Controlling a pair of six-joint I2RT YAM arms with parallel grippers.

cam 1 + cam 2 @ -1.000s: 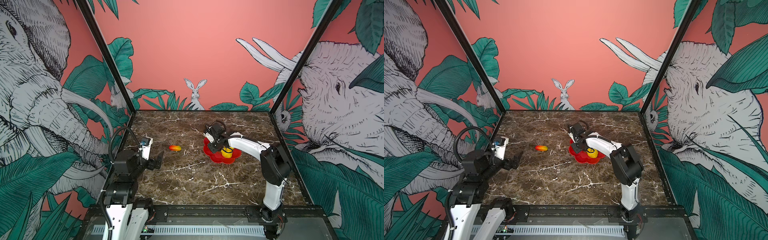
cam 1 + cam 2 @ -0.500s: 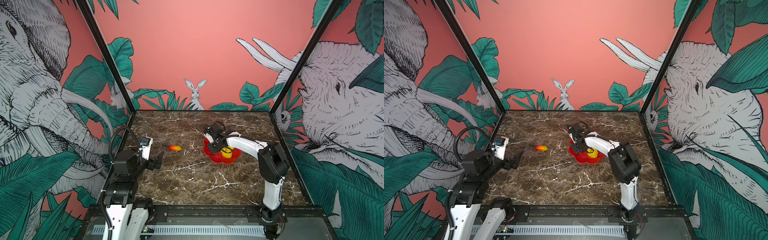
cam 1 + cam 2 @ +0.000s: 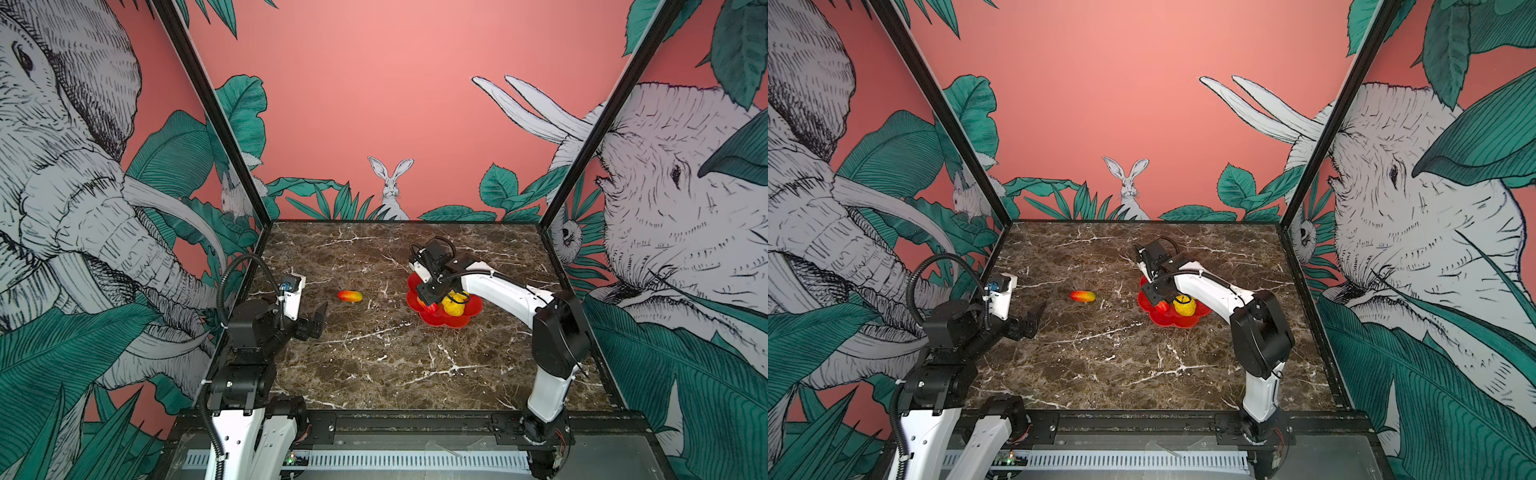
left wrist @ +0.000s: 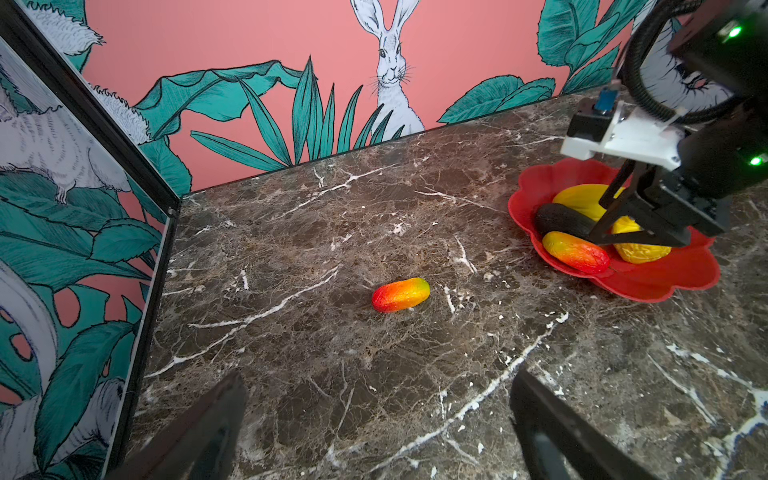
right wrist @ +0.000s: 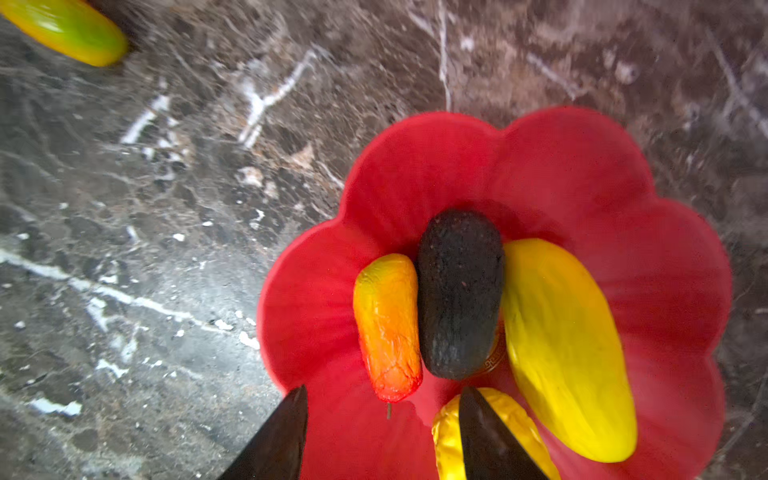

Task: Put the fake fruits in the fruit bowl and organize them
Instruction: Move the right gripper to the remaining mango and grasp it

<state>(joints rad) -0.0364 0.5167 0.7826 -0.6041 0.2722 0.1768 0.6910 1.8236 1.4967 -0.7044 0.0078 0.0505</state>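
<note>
The red petalled fruit bowl point(image 3: 446, 322) point(image 3: 1177, 322) sits right of the table's middle. In the right wrist view the fruit bowl point(image 5: 561, 174) holds a red-to-yellow mango point(image 5: 388, 324), a dark oval point(image 5: 459, 291), a yellow oblong point(image 5: 565, 349) and a bumpy yellow fruit point(image 5: 446, 440). My right gripper point(image 5: 384, 388) point(image 3: 432, 297) hangs open just over the bowl, holding nothing, with one finger in front of the bumpy fruit. A second mango point(image 3: 349, 296) point(image 4: 400, 294) lies alone on the marble left of the bowl. My left gripper point(image 4: 378, 374) point(image 3: 318, 318) stands open, short of that mango.
The brown marble table point(image 3: 374, 365) is closed in by printed walls at the back and both sides, with black frame posts point(image 3: 216, 124) at the far corners. The right arm point(image 3: 511, 295) reaches over the bowl from the right.
The right gripper's jaws have spread apart over the bowl, and the mango beneath them lies free. The left arm and the loose mango have not moved.
</note>
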